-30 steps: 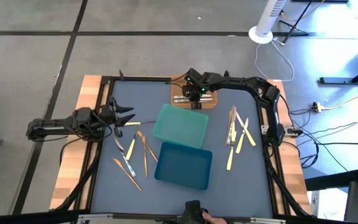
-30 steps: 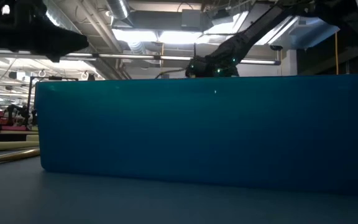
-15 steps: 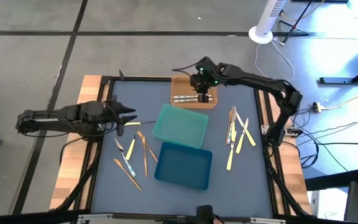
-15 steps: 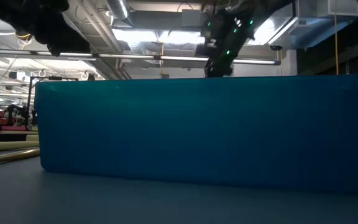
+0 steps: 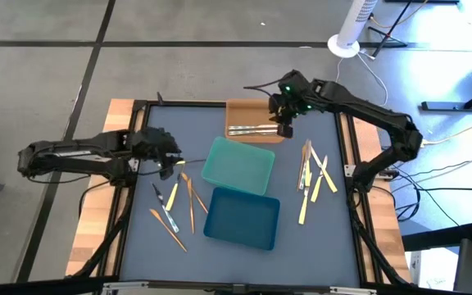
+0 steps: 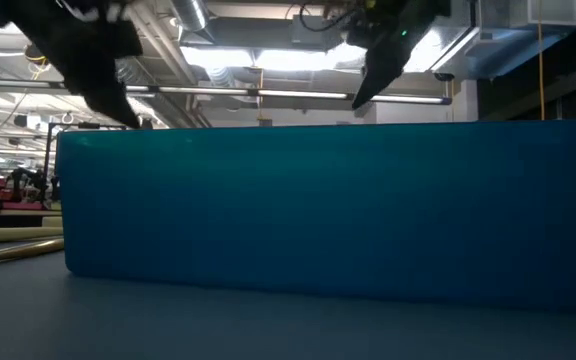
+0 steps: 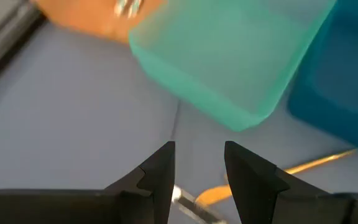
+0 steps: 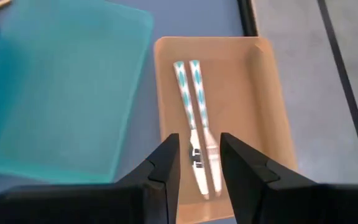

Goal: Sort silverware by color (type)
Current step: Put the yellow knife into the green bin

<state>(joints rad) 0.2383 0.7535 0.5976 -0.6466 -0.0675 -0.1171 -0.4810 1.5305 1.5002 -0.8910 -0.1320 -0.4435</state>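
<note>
Silverware scattered in three places: two silver-grey utensils (image 8: 196, 118) lying side by side in the orange tray (image 5: 240, 111), a loose cluster of pale yellow and silver pieces (image 5: 311, 176) on the mat toward the right edge, and a spread of orange-tan, yellow and grey pieces (image 5: 179, 205) on the mat to the left of the teal tray (image 5: 238, 167) and the dark blue tray (image 5: 242, 218). Right gripper (image 8: 197, 155) poised over the orange tray, jaws a narrow gap apart and holding nothing. Left gripper (image 7: 197, 165) low over the mat beside the left spread, jaws likewise slightly parted and empty, with a silver-tipped piece (image 7: 188, 200) and an orange-tan handle (image 7: 309, 163) just beyond the fingertips. Likely light, stiff and slick: thin metal lying flat on a smooth mat, prone to skating or flicking away under a glancing pinch. Best taken across the narrow handle near the middle, fingers dropped straight down on either side; crossed or overlapping pieces in both piles probably needing separation first. No brand, label or legible writing anywhere; only a teal diamond pattern along the two handles in the orange tray.
</note>
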